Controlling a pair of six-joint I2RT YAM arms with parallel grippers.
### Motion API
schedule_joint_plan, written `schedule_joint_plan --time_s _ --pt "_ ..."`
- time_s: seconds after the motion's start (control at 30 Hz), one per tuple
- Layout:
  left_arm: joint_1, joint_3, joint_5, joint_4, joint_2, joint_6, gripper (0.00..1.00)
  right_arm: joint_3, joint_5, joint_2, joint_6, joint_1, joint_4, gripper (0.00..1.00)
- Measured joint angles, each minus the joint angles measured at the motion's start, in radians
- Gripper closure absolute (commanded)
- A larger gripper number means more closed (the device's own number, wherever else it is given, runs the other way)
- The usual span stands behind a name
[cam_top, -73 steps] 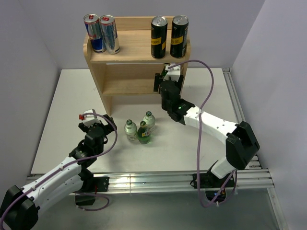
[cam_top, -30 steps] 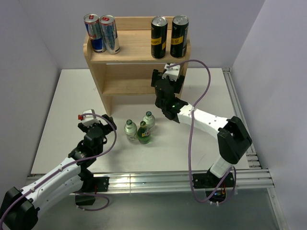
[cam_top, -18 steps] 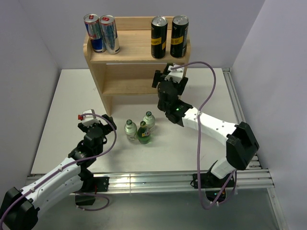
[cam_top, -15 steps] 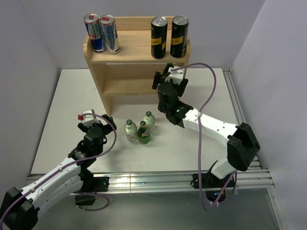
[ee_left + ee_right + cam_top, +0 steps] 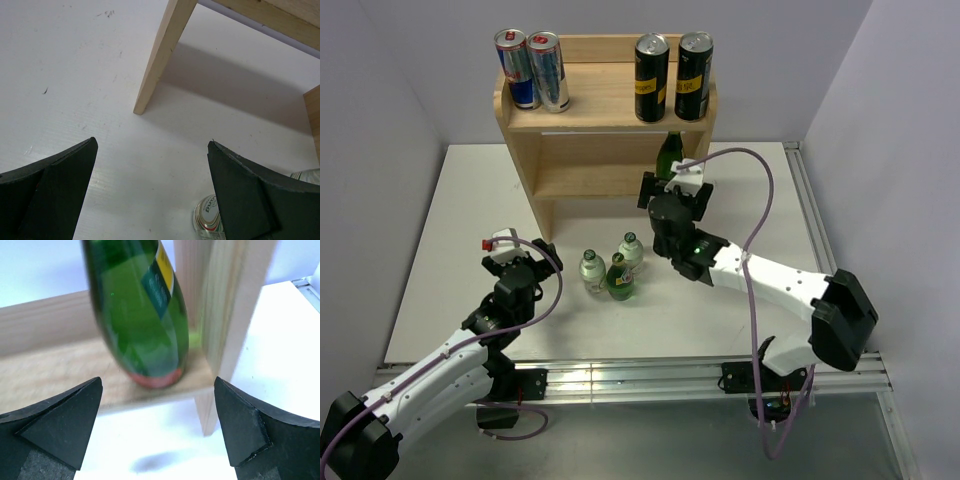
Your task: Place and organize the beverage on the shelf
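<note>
Pulled back, your right arm (image 5: 760, 278) left the green bottle (image 5: 142, 315) at the shelf's (image 5: 610, 112) lower right corner; both jaws spread; three bottles (image 5: 612, 270) still wait on the worktop (image 5: 470, 220).

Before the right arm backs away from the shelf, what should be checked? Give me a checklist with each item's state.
1. right gripper open, jaws clear of the green bottle: ok.
2. green bottle standing on the lower tier of the shelf, by the right panel: ok, though near the front edge.
3. green bottle perfectly upright: cannot tell, the wrist view is blurred.
4. three table bottles standing apart from the right gripper: ok.
5. left gripper open, holding nothing: ok.
6. room on the lower tier left of the green bottle: ok.
</note>
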Motion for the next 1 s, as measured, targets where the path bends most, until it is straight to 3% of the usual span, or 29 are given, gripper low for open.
schedule_joint_plan --time_s 0.27,0.43,0.53,0.63,0.73,1.0 --pt "0.000 0.000 0.000 0.000 0.000 0.000 0.01 -0.106 0.083 -0.157 0.123 0.169 -0.107 0.00" --pt "0.000 0.000 0.000 0.000 0.000 0.000 0.01 -0.196 0.140 -0.262 0.308 0.347 -0.258 0.00" --pt "0.000 -0.008 0.030 0.001 -0.039 0.010 0.01 -0.308 0.140 -0.302 0.374 0.479 -0.261 0.00" --pt "0.000 -0.038 0.095 0.013 -0.135 0.033 0.01 -0.451 0.090 -0.329 0.401 0.591 -0.221 0.00" --pt "0.000 -0.058 0.187 0.045 -0.203 0.059 0.01 -0.562 0.019 -0.337 0.412 0.623 -0.147 0.00" --pt "-0.007 -0.057 0.303 0.085 -0.041 0.097 0.01 -0.621 -0.127 -0.169 0.381 0.595 0.100 0.00"
